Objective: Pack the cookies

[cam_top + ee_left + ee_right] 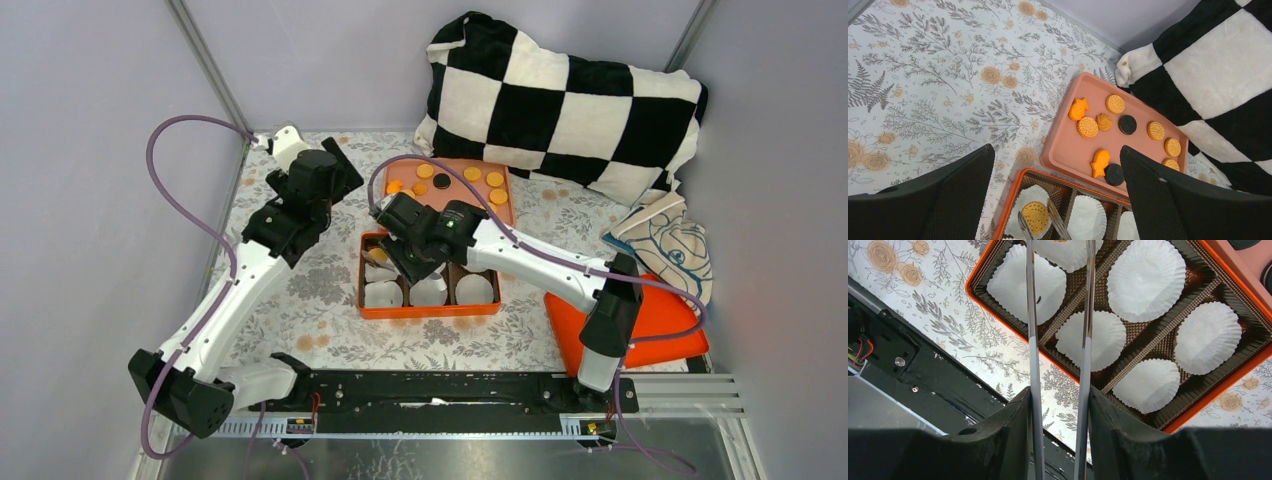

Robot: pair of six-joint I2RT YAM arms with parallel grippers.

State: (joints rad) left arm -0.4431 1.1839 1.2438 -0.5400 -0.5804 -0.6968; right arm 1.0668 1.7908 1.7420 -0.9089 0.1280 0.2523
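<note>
Although one round orange-yellow cookie [1035, 216] already sits in a liner in the far-left compartment of the orange-rimmed divided box [430, 312], packing looks barely begun. About ten small orange and black cookies [1115, 104] lie loose on the flat pink tray [1068, 150], just behind the box and toward the far edge of the floral-patterned counter [300, 290]. The other white pleated paper liners [1146, 280] that show are bare. The right claw [1058, 395] is clamped on a pair of thin metal tongs [1033, 340]. Their tips stand on either side of the packed cookie, close to it, though I cannot tell whether they touch it. The left claw [1055, 150] is spread wide and holds nothing. It hovers over the far-left part of the counter, with the loose cookies ahead of it and apart from its fingers.
</note>
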